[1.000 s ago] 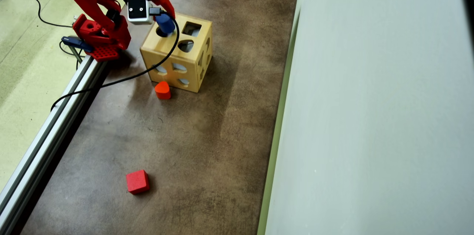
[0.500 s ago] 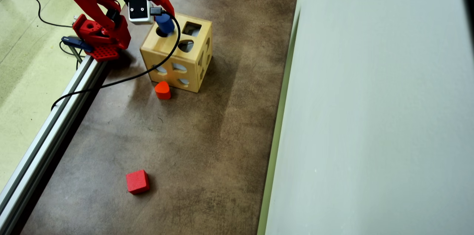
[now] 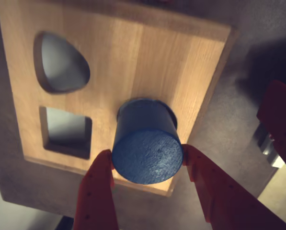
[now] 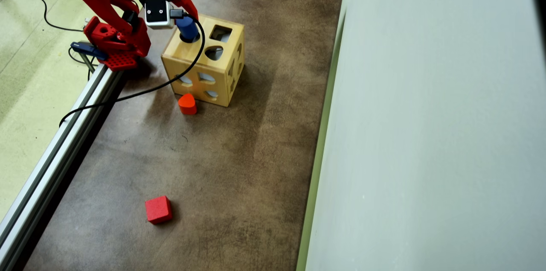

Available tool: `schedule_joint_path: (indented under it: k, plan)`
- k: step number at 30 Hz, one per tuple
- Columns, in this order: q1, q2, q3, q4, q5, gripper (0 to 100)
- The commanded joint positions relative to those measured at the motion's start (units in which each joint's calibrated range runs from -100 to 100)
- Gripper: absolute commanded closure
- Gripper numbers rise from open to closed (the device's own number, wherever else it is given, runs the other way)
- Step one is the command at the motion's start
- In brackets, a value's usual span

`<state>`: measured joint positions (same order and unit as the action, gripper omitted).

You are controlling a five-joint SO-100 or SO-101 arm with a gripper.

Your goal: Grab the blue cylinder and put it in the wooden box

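Clamped in the gripper (image 3: 147, 165) by its upper end, cylinder (image 3: 146, 143) tilted at the round hole in the top of the box (image 3: 133, 57), lower end at or just inside the rim. Could jam against the rim or tip out onto the box top if let go while tilted, since the hole looks barely wider than the block. Hidden behind the block: how deep the lower end sits; fingertips in plain sight in the wrist view, but covered by the wrist camera from overhead.
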<state>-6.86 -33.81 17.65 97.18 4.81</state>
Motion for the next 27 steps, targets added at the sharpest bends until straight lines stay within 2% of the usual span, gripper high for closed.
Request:
schedule_joint_path:
  k: [1, 27]
  plan:
    - [1.81, -1.47, -0.21, 0.49, 0.44, 81]
    - [-1.68, -1.56, 1.13, 0.41, 0.49, 81]
